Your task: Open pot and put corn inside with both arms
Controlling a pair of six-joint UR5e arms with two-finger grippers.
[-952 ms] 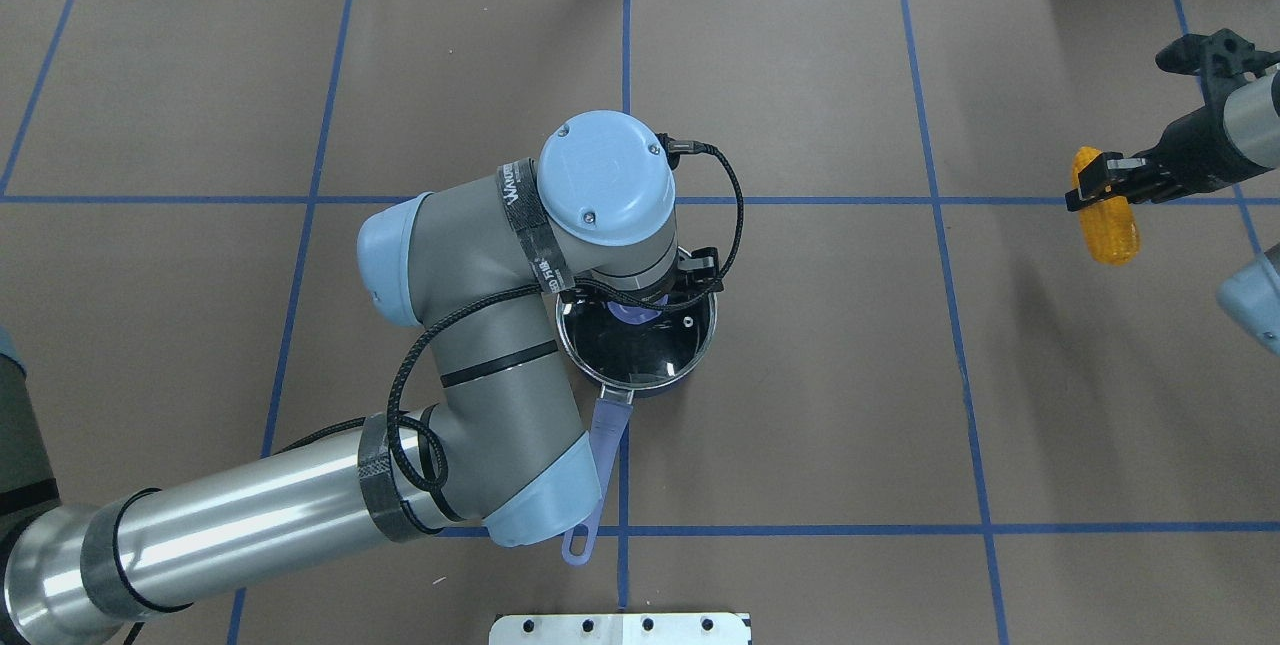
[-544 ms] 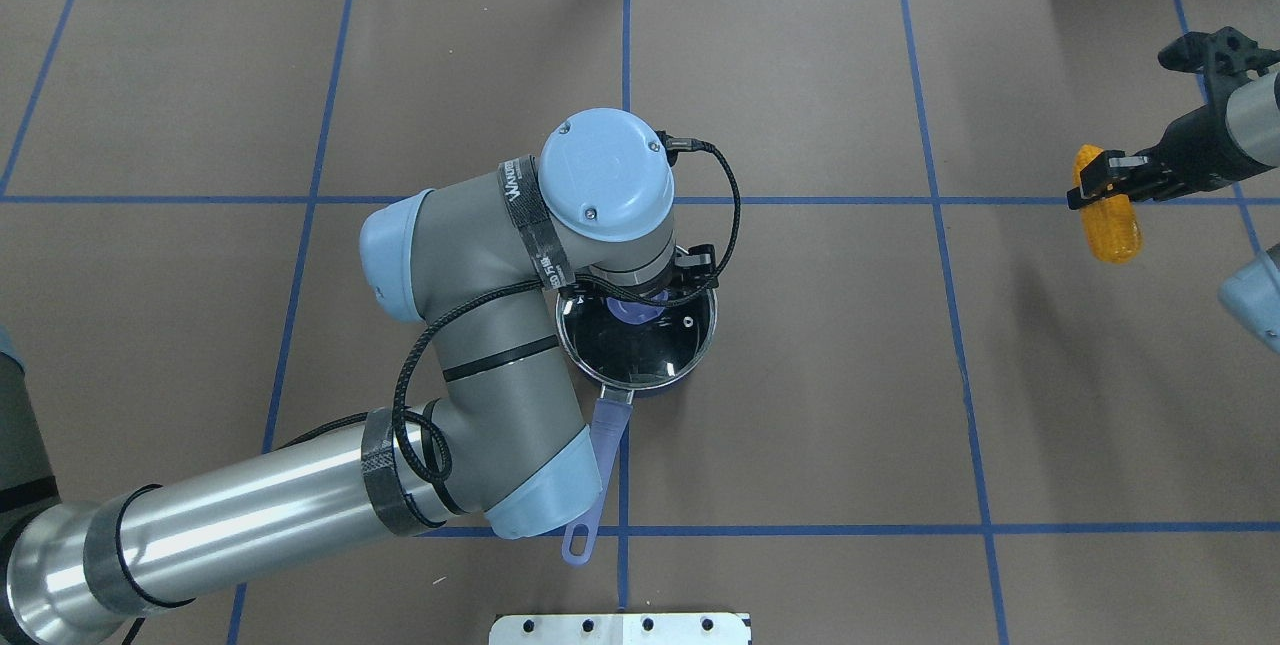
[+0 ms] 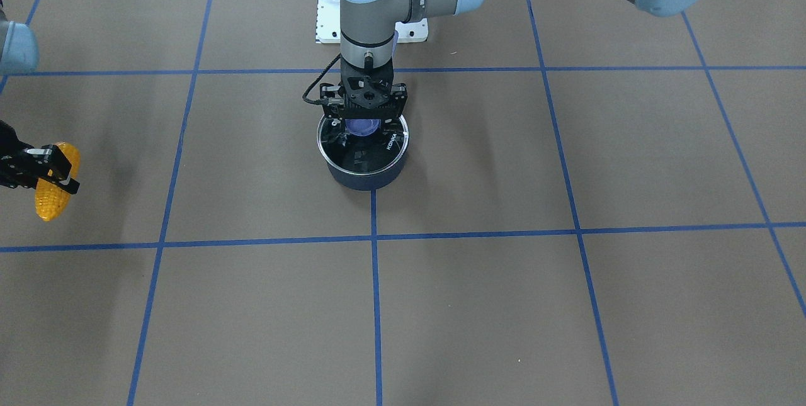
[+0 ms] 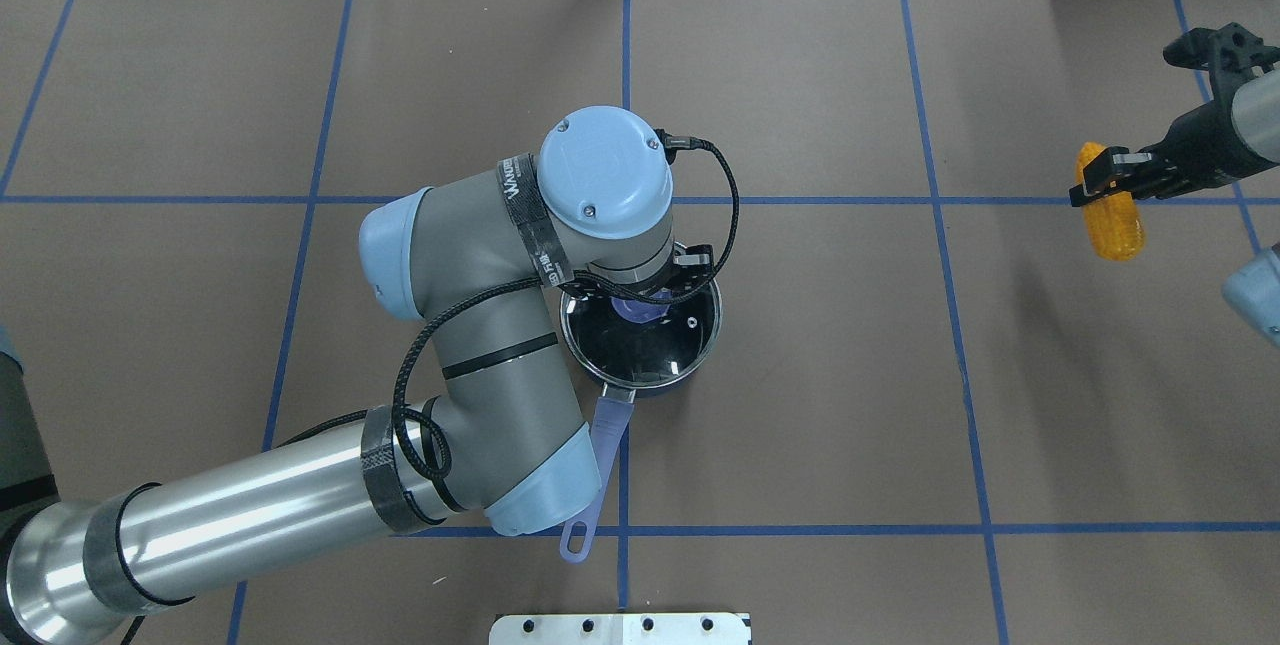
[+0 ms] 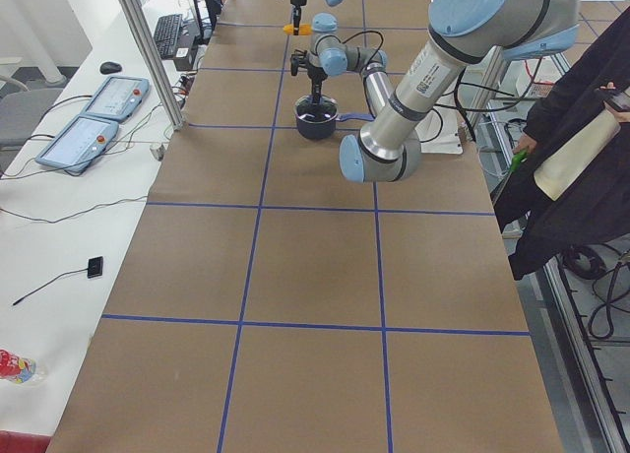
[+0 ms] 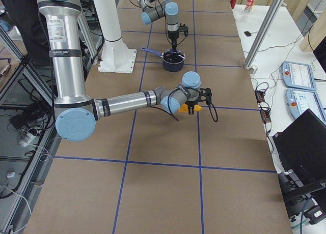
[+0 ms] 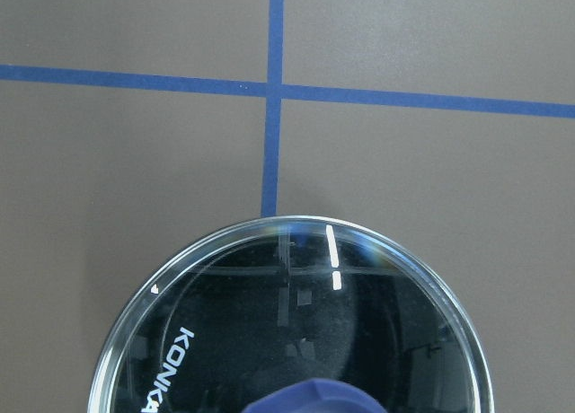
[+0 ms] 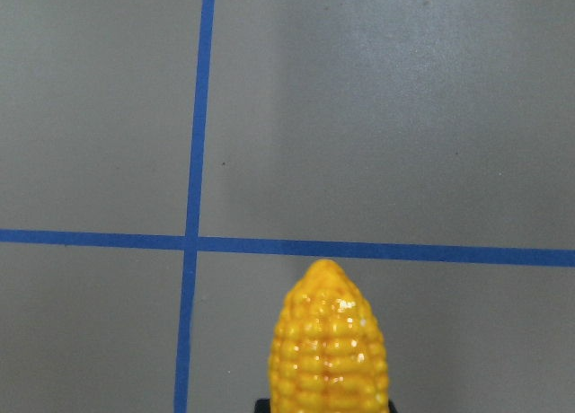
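We take the pot (image 3: 365, 178) as our mark. Its lavender handle (image 4: 605, 435) points back toward the robot's base, and the clear glass lid (image 3: 362, 155) lies over it. Directly above the pot hangs the left gripper (image 3: 364, 118), fingers down at the lid's purple knob (image 3: 364, 129); we cannot tell whether they are clamped on it or only flank it. Well off to the pot's right, by the robot's own sides, the right gripper (image 4: 1095, 187) pinches the corn (image 4: 1112, 225) across its width. The cob's long axis runs roughly parallel to the pot's handle. In our judgement the lid must come away first. Only then can the right arm, the only one near the cob, carry it leftward to the pot.
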